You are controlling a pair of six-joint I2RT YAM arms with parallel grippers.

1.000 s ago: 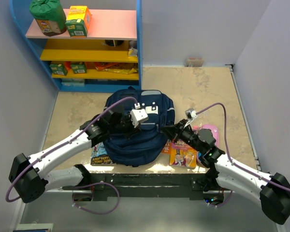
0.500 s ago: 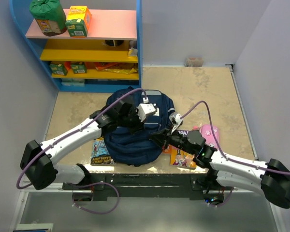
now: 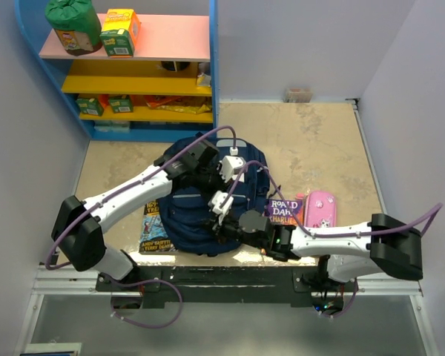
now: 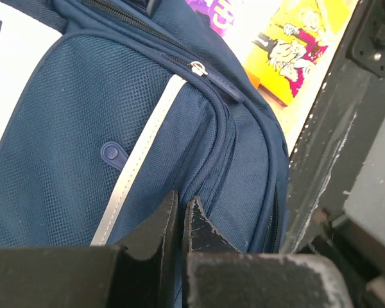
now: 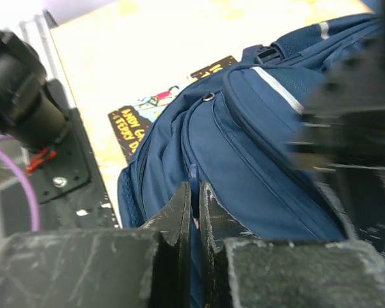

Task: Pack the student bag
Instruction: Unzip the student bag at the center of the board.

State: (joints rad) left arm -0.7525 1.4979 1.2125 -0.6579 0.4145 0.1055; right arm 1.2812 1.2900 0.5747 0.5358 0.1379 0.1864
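Two claws rest on the bag (image 3: pixel 189 215), which lies flat with books (image 3: pixel 154 226) either side. The left claw (image 4: pixel 181 202) is closed over the bag's striped pocket; whether it pinches fabric is unclear. The right claw (image 5: pixel 196 189) is clamped on a zip pull (image 5: pixel 193 174) at the bag's near end.
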